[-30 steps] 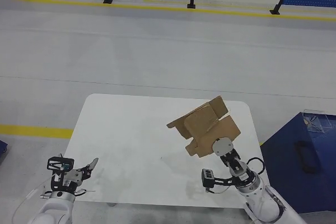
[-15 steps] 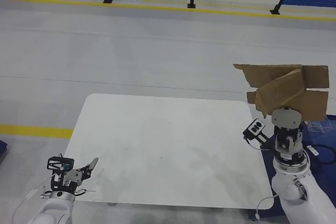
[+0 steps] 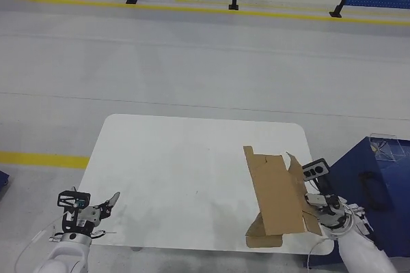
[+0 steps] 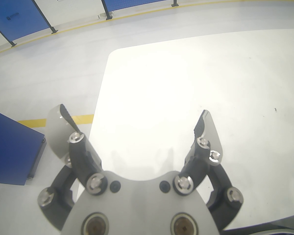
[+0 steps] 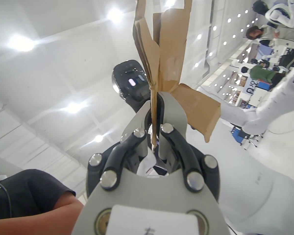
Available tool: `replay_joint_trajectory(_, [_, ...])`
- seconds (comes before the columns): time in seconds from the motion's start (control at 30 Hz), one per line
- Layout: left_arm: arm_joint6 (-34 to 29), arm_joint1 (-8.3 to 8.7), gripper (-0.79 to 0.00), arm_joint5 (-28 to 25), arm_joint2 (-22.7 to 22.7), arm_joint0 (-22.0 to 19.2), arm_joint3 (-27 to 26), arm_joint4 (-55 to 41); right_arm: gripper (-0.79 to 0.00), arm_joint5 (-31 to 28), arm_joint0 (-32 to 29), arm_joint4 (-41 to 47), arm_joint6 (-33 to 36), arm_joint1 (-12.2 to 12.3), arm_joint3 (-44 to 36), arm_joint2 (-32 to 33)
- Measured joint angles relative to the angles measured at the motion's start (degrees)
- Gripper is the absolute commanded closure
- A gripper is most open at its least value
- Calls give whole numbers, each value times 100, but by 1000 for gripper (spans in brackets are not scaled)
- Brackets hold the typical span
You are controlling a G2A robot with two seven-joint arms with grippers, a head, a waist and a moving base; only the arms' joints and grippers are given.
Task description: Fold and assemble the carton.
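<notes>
- The carton (image 3: 277,198) is a flattened blank of brown corrugated board with notched flaps and creased fold lines. It stands over the 4 o'clock part of the white, smooth, round-cornered table (image 3: 178,164).
- The right gripper (image 5: 154,99) clamps one thin edge of the carton between its grey metal fingers (image 5: 172,108). One flap splays outward just beside them.
- The left gripper (image 4: 134,121) sits at the table's 7 o'clock corner. Its ribbed fingers (image 4: 205,125) are spread wide and hold nothing.
</notes>
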Motion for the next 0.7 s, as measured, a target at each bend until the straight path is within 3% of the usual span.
replay_joint_trajectory(0.13, [0,0,-785,0,0,0,0,0,0,-237,220,-329,-150,-71,436,-299])
replay_joint_trajectory(0.4, [0,0,-785,0,0,0,0,0,0,-238,224,-338,-164,-66,413,-275])
replay_joint_trajectory(0.5, [-123,-16,-785,-137,17,3,-106,-158,0,-374,258,-868,-562,-55,297,-232])
replay_joint_trajectory(0.6, [-729,-102,-785,-191,-124,-69,-600,-1324,0,-301,293,-1266,-739,-81,300,-352])
replay_joint_trajectory(0.7, [-1940,-165,-785,351,-283,-116,-1216,-3651,0,-368,376,-1580,-780,-127,404,-585])
